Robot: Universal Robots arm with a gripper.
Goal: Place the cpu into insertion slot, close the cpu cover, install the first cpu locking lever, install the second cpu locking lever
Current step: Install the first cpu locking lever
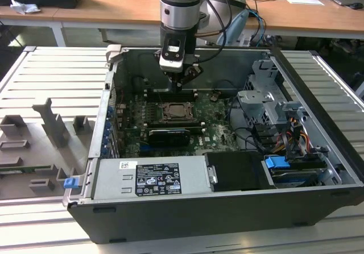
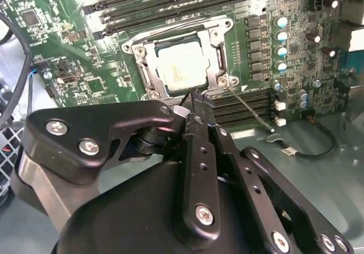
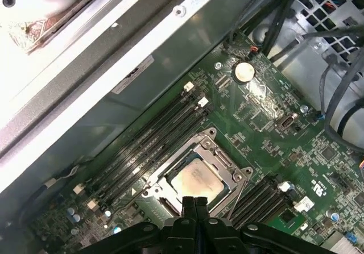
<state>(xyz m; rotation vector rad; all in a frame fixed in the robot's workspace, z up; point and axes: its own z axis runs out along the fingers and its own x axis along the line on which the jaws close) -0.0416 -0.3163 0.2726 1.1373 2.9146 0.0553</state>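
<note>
The cpu [image 2: 183,66] lies flat in the insertion slot [image 2: 138,54], its pale metal face showing through the window of the cpu cover [image 2: 219,50], which lies down over it. One thin wire lever [image 2: 250,111] sticks out from a socket corner across the memory slots. Another wire lever [image 2: 176,28] runs along the socket's side away from the case wall. My gripper [image 2: 196,98] is shut with nothing between its fingers, its tip just above the socket's edge. The first wrist view shows the cpu [image 3: 196,180] right beyond my gripper [image 3: 195,200]. In the exterior view my gripper [image 1: 178,85] hangs just above the socket [image 1: 178,113].
Long black memory slots [image 3: 153,134] flank the socket on both sides. A black graphics card [image 1: 168,134], a power supply [image 1: 151,177] and a drive cage with cables [image 1: 273,115] fill the open case. The case wall [image 3: 114,78] rises close behind. Grey fixtures [image 1: 51,129] lie at the exterior view's left.
</note>
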